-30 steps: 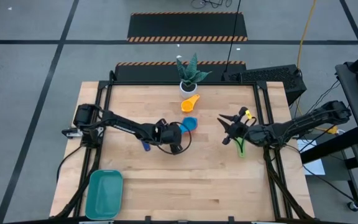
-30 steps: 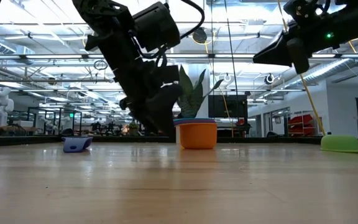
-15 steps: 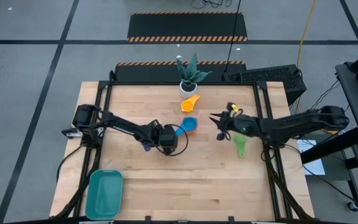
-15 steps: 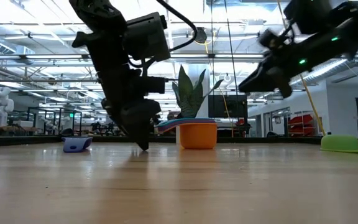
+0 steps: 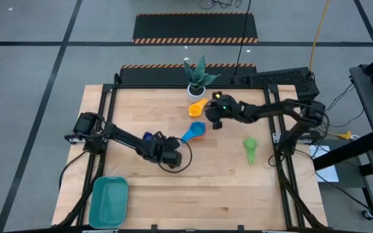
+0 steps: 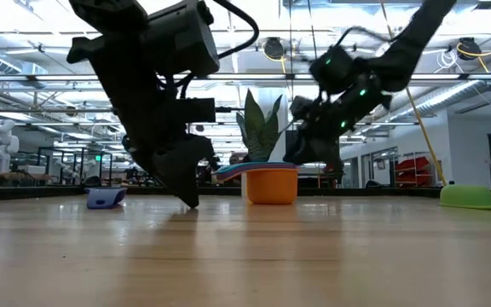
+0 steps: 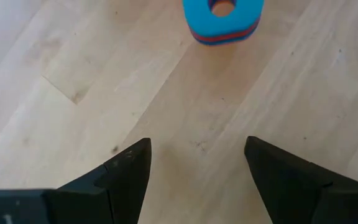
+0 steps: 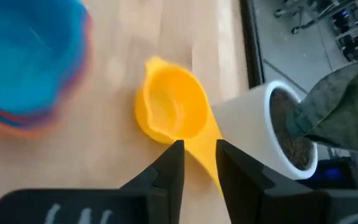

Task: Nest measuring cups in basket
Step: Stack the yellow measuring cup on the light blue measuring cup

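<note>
A light blue cup nested in a red one [image 5: 197,131] stands mid-table, its handle end [image 7: 224,18] pointing at my left gripper [image 7: 197,146]. That gripper is open, low over bare wood just near-left of the stack [image 5: 168,155]. A navy cup [image 5: 147,137] lies to its left. My right gripper [image 8: 197,155] is open by a narrow gap and hovers over the yellow cup [image 8: 168,112] beside the plant pot [image 8: 272,124]. The green cup [image 5: 250,149] lies toward the right. The teal basket [image 5: 108,201] sits at the near-left corner. My right gripper comes from above with a finger [image 8: 169,168] on either side of the yellow cup's handle [image 8: 205,148], which runs toward the pot. Whether the fingers touch the handle I cannot tell. The cup rests on the table.
The white pot with the green plant [image 5: 197,83] stands at the far edge, right beside the yellow cup. Black frame rails run along the table's left and right sides [image 5: 274,129]. Bare wood lies between the stack and the basket.
My left gripper has drawn back from the blue-and-red stack toward the near-left; the stack stays where it was. My right gripper has swung from the table's right side toward the far edge and left, and now sits over the yellow cup by the plant.
</note>
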`<state>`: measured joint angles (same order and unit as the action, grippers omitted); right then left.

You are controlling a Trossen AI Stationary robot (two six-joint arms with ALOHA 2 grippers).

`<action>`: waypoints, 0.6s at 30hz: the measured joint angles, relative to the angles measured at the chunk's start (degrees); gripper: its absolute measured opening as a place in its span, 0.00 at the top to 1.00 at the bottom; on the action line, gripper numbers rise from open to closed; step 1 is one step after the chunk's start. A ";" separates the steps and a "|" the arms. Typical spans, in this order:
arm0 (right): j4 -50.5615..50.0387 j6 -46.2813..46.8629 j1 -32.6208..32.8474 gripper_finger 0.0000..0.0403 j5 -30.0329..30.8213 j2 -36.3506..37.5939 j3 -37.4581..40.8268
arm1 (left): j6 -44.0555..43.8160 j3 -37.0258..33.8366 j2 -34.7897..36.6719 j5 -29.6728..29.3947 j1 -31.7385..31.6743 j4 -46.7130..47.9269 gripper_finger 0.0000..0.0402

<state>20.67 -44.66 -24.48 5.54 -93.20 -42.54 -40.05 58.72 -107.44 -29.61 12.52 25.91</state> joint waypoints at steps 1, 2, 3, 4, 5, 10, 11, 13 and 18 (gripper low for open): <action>-0.57 -1.39 -0.71 0.76 0.00 -1.48 -0.88 | -0.06 0.00 0.00 -0.03 0.12 0.21 0.34; -1.10 -2.80 -1.31 0.74 -0.01 -2.95 -1.77 | -0.27 0.00 -0.01 -0.12 0.26 0.49 0.34; -1.72 -4.12 -1.88 0.73 -0.02 -4.22 -2.57 | -0.69 0.00 -0.02 -0.21 0.32 0.77 0.34; -2.39 -5.53 -2.34 0.71 0.13 -5.29 -3.12 | -0.87 0.00 -0.02 -0.21 0.34 0.96 0.34; -2.42 -7.07 -2.69 0.69 0.25 -6.40 -3.53 | -1.03 0.00 -0.02 -0.19 0.34 1.03 0.34; 3.66 -14.11 -4.07 0.62 0.29 -10.69 -3.97 | -1.16 0.00 -0.06 -0.36 0.36 1.16 0.34; 5.14 -15.10 -4.27 0.61 0.31 -11.32 -3.97 | -1.06 0.00 -0.07 -0.35 0.36 1.04 0.34; 7.74 -17.24 -4.55 0.61 0.33 -12.24 -3.97 | -1.05 0.00 -0.08 -0.50 0.36 1.01 0.34; 11.61 -20.72 -5.13 0.62 0.26 -13.64 -3.97 | -2.28 -0.02 -0.09 -0.63 0.37 1.15 0.34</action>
<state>32.28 -65.37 -29.61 5.79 -106.84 -46.50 -42.33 58.70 -107.53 -30.24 12.89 27.06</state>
